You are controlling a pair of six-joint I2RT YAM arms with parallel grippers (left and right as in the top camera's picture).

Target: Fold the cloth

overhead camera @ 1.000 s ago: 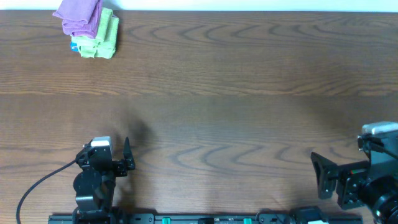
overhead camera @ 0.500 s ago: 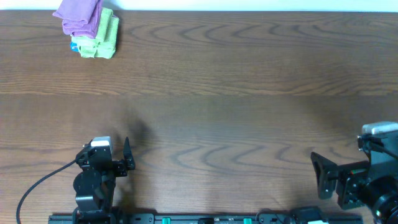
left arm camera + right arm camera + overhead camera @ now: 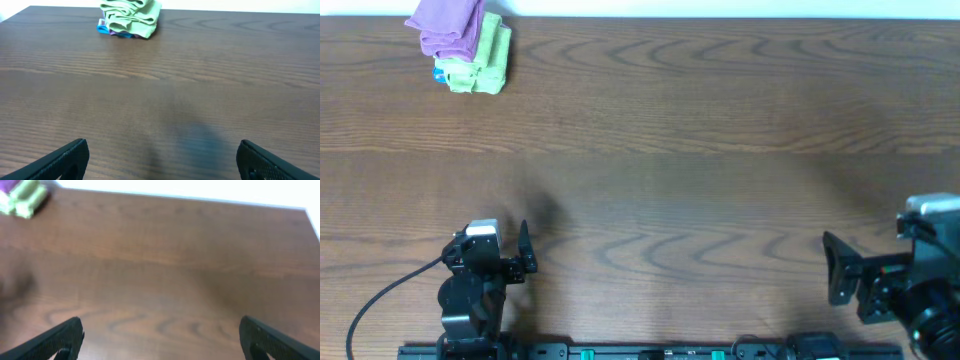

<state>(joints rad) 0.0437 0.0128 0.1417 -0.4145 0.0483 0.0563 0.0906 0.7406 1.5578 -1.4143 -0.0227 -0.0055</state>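
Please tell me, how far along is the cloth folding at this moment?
Done, it seems: a purple cloth and a green cloth lie folded in a pile at the far left corner of the table. In hand: nothing; the left tool and the right tool are open and empty, near the front edge. Left: no unfolded cloth is visible, so probably nothing remains.

Soft, even light from above; no glare on counter [image 3: 720,120], just faint diffuse shadows. Overhead + left wrist pics sharp. Right wrist pic blurry throughout, cloth stack [image 3: 22,197] smeared; far edge blown white.
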